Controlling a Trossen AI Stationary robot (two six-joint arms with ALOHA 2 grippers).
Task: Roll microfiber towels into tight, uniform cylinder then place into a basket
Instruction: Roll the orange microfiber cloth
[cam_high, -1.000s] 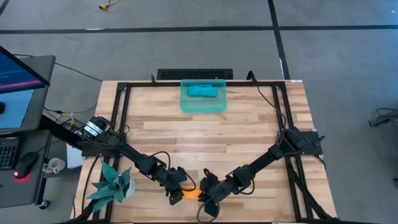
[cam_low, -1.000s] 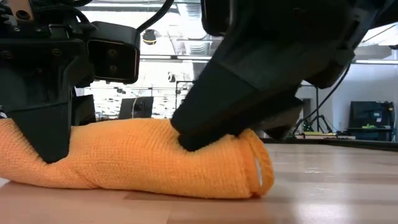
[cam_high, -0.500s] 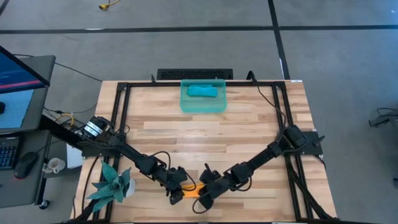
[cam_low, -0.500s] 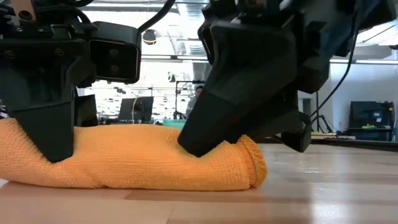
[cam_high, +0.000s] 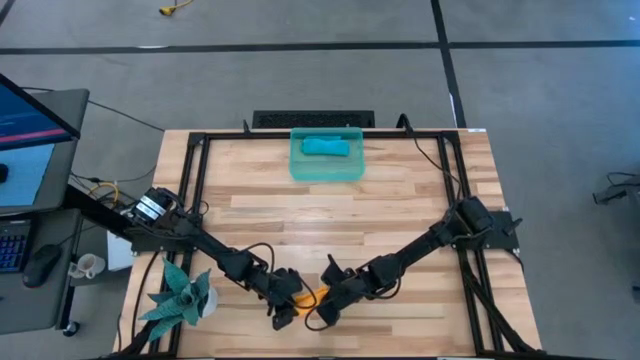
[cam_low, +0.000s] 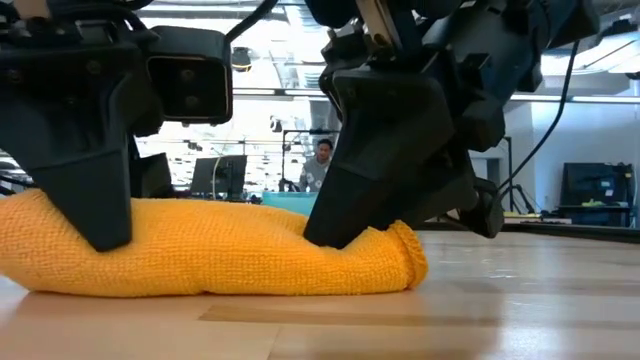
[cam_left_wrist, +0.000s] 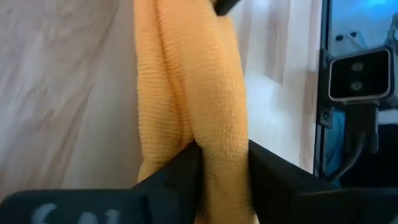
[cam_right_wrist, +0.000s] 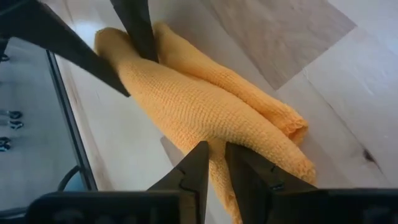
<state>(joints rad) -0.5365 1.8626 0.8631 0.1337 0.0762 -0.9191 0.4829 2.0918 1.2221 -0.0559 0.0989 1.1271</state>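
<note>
Both jaws are at the same orange towel, one pair at each end of the roll. The left gripper has its two dark fingers closed on a fold of the cloth, the fabric bulging up between them in the left wrist view. The right gripper straddles the opposite end, not yet closed on it; its fingers are drawn close together in the right wrist view, with only a thin pleat of cloth lying in the narrow gap.

The relation that matters is the roll's long axis: it runs straight from one pair of jaws to the other, lying flat on the worktop near its front edge, so the two grippers face each other along the cylinder. Neither arm is nearer, since each is at an end. The roll looks loose, showing two lobes with a crease between them.

The basket sits well beyond both jaws, at the far edge of the worktop, roughly midway between the arms, and the teal-blue towel already lies inside it. My judgement is that a lift must keep both ends level while carrying the roll forward
</note>
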